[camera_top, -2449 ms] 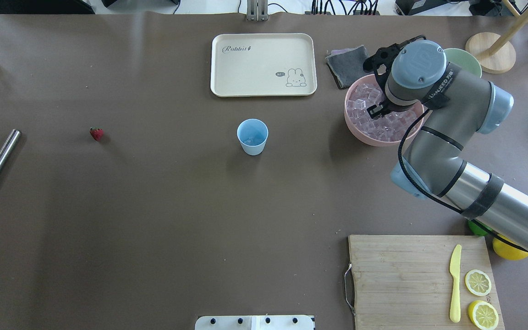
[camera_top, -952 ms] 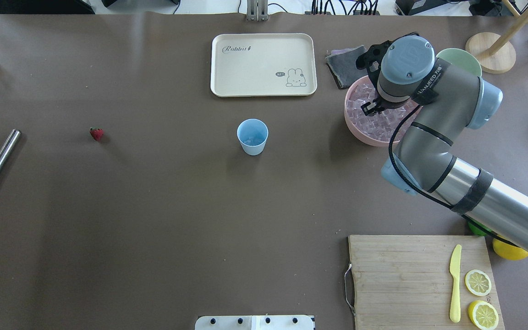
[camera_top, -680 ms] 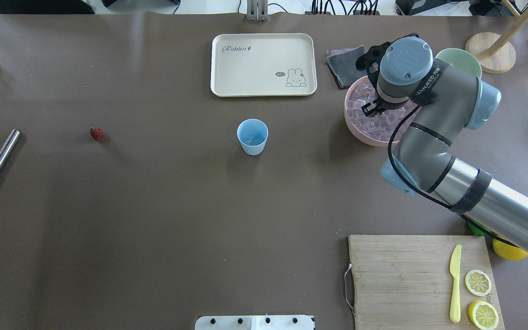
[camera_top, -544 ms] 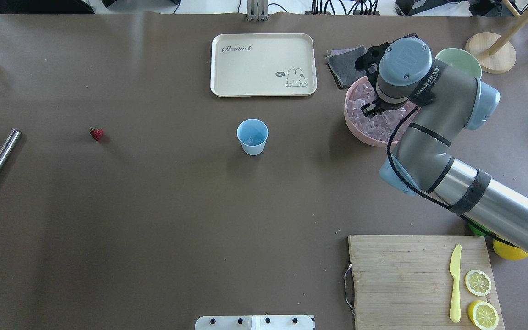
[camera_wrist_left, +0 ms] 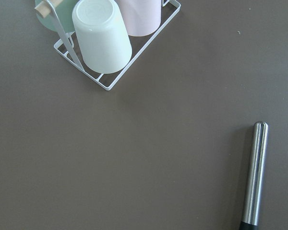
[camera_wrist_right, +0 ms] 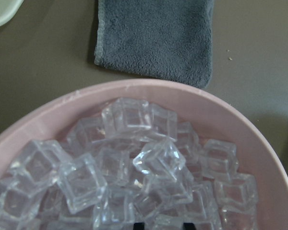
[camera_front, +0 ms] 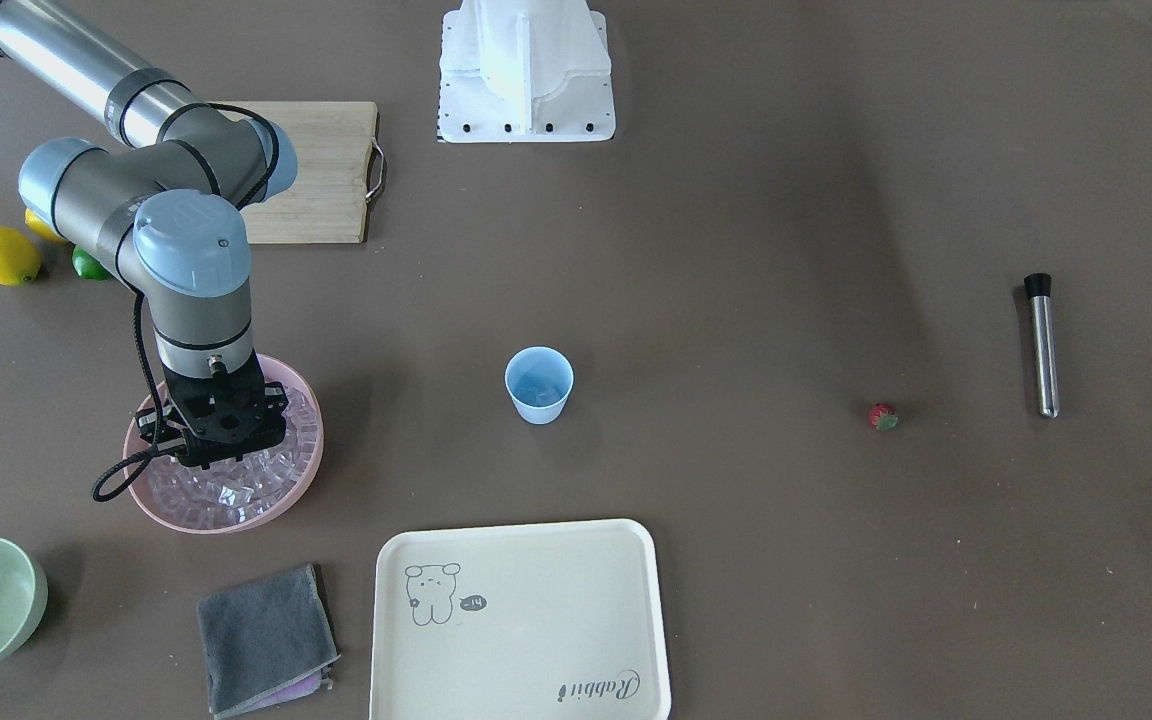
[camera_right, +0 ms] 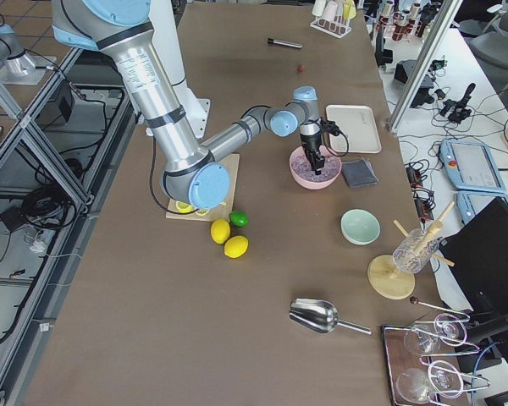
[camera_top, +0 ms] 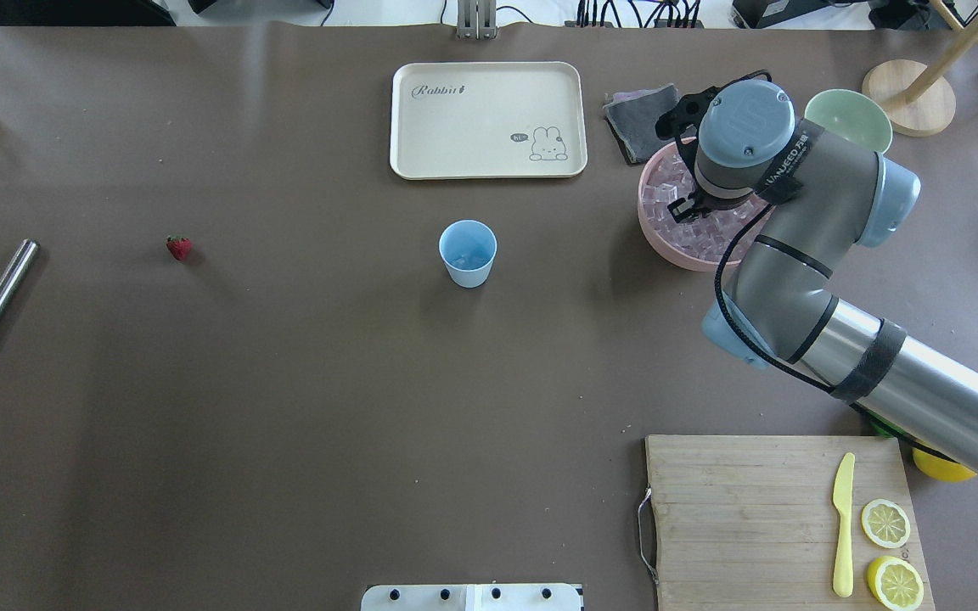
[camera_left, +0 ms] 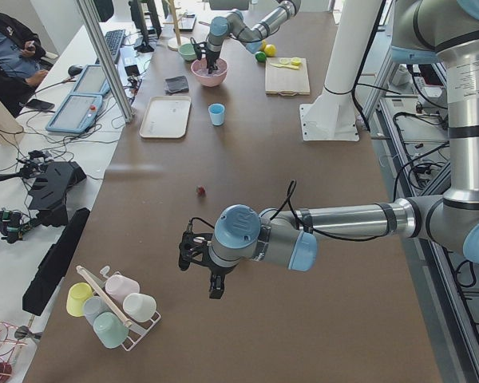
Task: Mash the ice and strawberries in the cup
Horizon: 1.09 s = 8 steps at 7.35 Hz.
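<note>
The right gripper is dipping into the round pink bowl of clear glassy ice cubes, right of the light-blue plastic cup, presumably to fetch ice. Its jaws are partly open; I cannot tell whether they are closing. The tiny red strawberry is lying well left of the cup.

The ice is a heap of small, clear, glassy cubes filling a pink bowl at the upper right of the overhead view. The cup, a light-blue tapered tumbler, stands upright near centre frame. The strawberry, tiny and red, lies on the desk at mid-left, well apart from both.
</note>
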Each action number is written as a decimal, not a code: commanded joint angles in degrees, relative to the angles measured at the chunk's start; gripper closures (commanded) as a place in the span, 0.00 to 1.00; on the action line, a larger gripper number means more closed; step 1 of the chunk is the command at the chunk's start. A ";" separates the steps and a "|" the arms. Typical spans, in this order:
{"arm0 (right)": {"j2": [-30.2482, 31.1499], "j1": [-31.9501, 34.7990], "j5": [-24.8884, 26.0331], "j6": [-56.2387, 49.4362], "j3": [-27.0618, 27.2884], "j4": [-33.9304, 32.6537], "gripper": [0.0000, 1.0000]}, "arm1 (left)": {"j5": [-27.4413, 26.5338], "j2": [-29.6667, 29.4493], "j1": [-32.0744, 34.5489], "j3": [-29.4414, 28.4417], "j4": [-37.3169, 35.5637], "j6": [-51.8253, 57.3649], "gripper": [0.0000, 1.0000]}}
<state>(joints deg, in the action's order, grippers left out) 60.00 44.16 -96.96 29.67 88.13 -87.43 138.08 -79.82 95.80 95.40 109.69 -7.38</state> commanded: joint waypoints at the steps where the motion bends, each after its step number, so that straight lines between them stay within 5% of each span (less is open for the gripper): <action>1: 0.11 0.05 0.01 -0.32 -0.15 0.06 0.77 | 0.00 -0.07 0.00 -0.12 0.00 0.00 0.02; 3: -0.24 1.01 -0.33 -1.02 0.20 -0.03 1.00 | 0.00 -0.07 0.00 -0.21 0.00 0.00 0.02; 6: -2.17 3.48 -5.33 0.20 4.14 -0.03 1.00 | 0.00 -0.07 0.00 -0.21 0.00 0.00 0.02; 8: -7.08 -0.53 -7.19 8.78 4.59 0.06 1.00 | 0.00 -0.07 0.00 -0.21 0.00 0.00 0.02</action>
<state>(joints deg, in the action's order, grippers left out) 55.41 46.23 -102.95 33.49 92.23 -87.73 138.08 -79.89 95.80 95.19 109.69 -7.38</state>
